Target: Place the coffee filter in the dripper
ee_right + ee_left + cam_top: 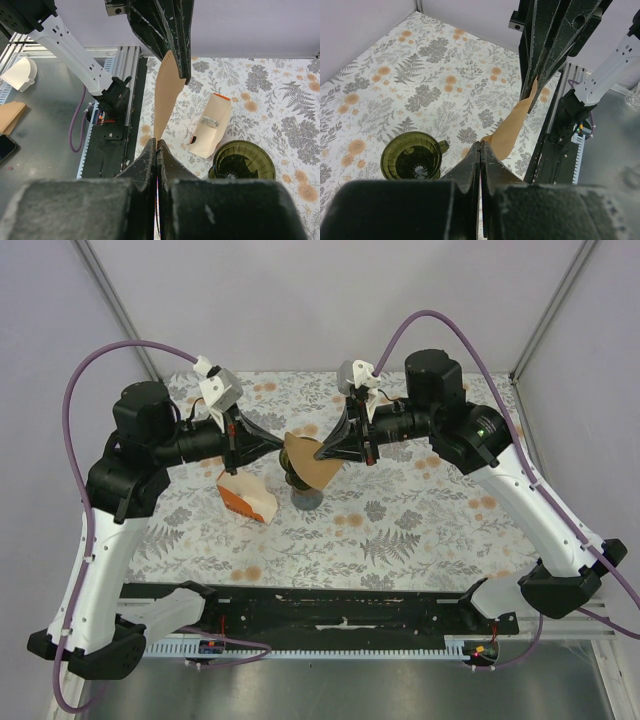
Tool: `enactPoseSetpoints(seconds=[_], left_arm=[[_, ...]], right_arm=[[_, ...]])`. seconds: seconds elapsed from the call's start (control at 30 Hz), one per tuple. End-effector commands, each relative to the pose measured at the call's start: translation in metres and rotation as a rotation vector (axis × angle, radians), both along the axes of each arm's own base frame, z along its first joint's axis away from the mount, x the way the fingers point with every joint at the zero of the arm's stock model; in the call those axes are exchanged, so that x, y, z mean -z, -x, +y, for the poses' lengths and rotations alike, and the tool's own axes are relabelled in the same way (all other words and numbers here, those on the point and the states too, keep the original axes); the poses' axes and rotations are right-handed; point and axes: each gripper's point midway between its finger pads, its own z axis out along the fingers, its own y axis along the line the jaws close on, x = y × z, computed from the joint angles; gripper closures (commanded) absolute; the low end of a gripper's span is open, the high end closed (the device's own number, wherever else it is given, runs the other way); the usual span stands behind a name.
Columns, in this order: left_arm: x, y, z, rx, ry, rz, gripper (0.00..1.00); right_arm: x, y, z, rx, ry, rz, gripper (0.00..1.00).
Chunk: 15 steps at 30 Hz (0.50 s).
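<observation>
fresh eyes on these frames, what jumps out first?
Both arms meet over the middle of the floral table: the left gripper and right gripper are each shut on an edge of the tan coffee filter, holding it up between them. Below it stands the dark green dripper, empty, with an orange and white carton lying beside it.

top: high, near edge, looking down on table [420, 530] | wrists: close, along own jaws | all share dripper [412, 161]
</observation>
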Motion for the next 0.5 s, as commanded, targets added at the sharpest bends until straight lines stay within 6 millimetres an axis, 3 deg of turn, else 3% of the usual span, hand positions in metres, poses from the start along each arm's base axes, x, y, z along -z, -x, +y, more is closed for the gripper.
enactPoseSetpoints(seconds=[0.0,0.13,0.47], left_arm=[[-0.013,0.010,-0.006,0.064,0.019,-0.055,0.98],[-0.012,0.012,-0.006,0.072,0.017,-0.057,0.97],[-0.008,0.038,-0.008,0.187,0.016,-0.051,0.87]], right_arm=[[-0.010,0.003,0.002,-0.025,-0.028,-0.023,1.00],[-0.009,0.003,0.001,-0.023,-0.027,-0.027,1.00],[-0.005,-0.008,0.002,0.026,-0.012,-0.029,1.00]])
